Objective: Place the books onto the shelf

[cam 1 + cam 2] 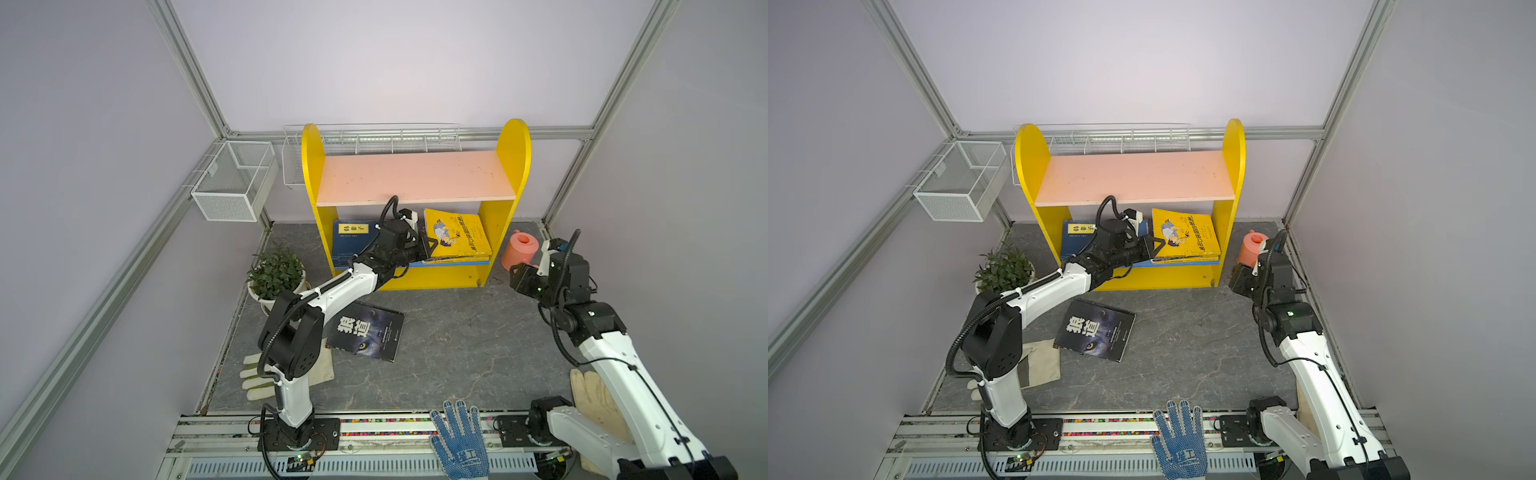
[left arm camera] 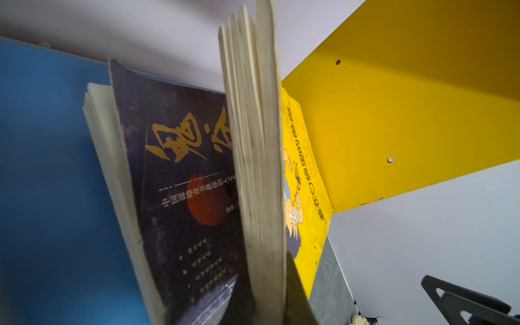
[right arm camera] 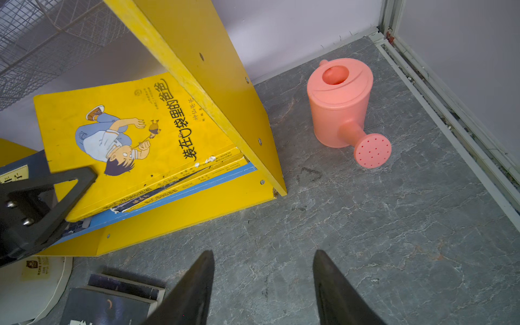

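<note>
1. The left gripper (image 1: pixel 429 246) was clenched on a corner of the yellow book (image 1: pixel 457 235), low in the shelf (image 1: pixel 415 178).
2. The right gripper (image 3: pixel 263 281) hung open above the floor (image 3: pixel 365 225), beside the shelf.
3. A navy book (image 1: pixel 353 241) lay in the shelf; a dark book (image 1: pixel 365 332) lay on the floor.

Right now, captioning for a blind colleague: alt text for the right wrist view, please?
A yellow cartoon-boy book tops a stack on the blue lower board of the shelf, its corner gripped by the left pincer. A pink watering can stands on the floor beside the shelf; the right pincer hangs open, empty.
</note>
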You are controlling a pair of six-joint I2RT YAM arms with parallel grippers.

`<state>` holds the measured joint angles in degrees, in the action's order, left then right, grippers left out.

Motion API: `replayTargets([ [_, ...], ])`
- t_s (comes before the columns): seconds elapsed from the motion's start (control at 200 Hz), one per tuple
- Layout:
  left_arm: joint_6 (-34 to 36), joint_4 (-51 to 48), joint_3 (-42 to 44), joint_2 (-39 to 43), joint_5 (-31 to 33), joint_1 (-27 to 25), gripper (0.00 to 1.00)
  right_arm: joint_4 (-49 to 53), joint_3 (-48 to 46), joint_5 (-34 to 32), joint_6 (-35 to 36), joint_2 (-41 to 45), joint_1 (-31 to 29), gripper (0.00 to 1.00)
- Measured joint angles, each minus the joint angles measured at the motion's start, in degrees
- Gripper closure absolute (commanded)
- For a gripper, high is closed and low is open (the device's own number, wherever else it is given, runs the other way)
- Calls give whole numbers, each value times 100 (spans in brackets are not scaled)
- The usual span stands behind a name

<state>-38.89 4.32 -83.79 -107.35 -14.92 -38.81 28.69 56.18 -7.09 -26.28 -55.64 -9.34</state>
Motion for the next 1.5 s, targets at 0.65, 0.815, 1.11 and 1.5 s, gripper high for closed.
replayTargets([
  [0.65, 203, -579, -688, -339, 428, -48, 45, 24, 0, 269, 103, -52, 81, 41],
  [0.815, 378, -1067, -903, -365, 651, -155, 21, 26, -20, 291, 103, -52, 103, 41],
  [1.11, 815, -2444, -1773, -365, 2068, -476, 3, 31, -70, 310, 59, -52, 107, 41],
  [1.5, 1373, -2916, -1381, 227, 2857, -533, 2, -59, -70, 656, 382, -229, -345, 41],
])
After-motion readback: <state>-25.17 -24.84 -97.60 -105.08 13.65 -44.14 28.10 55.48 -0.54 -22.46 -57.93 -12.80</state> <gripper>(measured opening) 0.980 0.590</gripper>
